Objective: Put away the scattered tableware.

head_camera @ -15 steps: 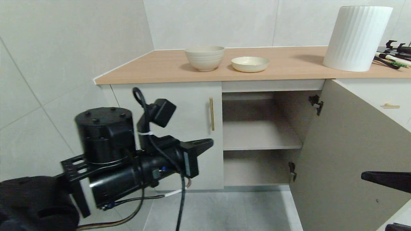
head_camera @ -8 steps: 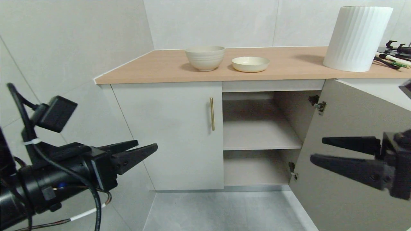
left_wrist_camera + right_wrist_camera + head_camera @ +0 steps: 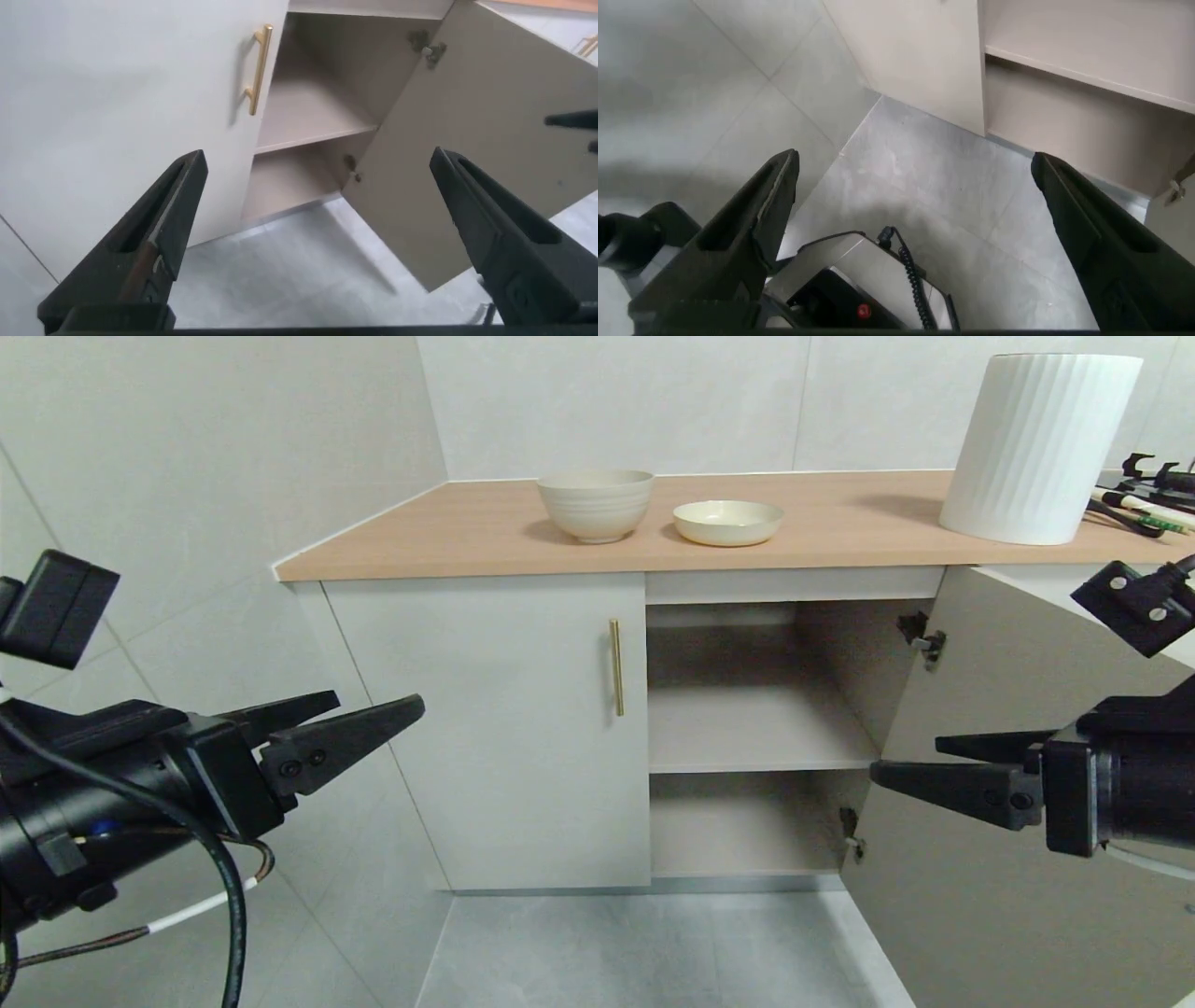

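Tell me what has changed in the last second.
The left gripper drew back to the left and rose a little; the right gripper came in from the right, in front of the open cabinet door. Both have open fingers and hold nothing. The bowl and the small plate stayed on the countertop.

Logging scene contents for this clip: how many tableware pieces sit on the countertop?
2: a deep bowl and, to its right, a shallow dish, both on the countertop. More could hide behind the white ribbed container.
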Motion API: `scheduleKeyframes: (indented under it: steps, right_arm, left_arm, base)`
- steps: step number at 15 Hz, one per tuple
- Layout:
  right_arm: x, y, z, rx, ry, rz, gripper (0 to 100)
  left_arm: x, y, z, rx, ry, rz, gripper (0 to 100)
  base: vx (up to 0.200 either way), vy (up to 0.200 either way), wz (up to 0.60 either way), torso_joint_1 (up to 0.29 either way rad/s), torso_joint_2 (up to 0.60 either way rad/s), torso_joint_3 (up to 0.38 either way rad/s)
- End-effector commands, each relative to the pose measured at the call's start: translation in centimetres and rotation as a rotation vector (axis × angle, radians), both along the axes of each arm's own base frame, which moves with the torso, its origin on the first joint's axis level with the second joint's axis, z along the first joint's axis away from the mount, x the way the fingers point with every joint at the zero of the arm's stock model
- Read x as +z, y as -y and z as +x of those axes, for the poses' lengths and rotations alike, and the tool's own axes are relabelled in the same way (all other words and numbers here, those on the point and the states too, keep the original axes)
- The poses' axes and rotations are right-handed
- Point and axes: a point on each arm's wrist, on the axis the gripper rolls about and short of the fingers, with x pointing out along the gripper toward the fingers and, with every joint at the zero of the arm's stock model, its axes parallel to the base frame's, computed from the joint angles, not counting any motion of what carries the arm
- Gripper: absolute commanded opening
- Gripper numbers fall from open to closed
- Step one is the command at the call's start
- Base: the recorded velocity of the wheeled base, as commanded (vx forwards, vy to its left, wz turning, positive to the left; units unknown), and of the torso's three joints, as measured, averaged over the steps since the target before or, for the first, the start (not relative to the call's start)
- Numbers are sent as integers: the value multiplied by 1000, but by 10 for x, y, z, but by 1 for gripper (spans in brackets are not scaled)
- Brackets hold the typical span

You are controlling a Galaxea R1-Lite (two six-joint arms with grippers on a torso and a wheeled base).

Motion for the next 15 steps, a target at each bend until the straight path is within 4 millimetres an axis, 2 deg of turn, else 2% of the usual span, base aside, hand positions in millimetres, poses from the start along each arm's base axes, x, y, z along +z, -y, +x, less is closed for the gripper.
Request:
scheduleKeyframes:
  steps: [1,4,15]
  right_arm:
    - [7,2,-5,1,14,10,100]
    - [6,2,-4,0,15,9,100]
    - [-2,2,-3,2,-9,-9,100]
  left_arm:
    - [0,0,1,0,-1,1,100]
    - [0,0,1,0,-1,1,100]
    - [-1,1,3,2,-11,2,100]
  base:
    - [0,0,0,0,0,0]
    - [0,0,0,0,0,0]
    - [200,0,0,3,1,1]
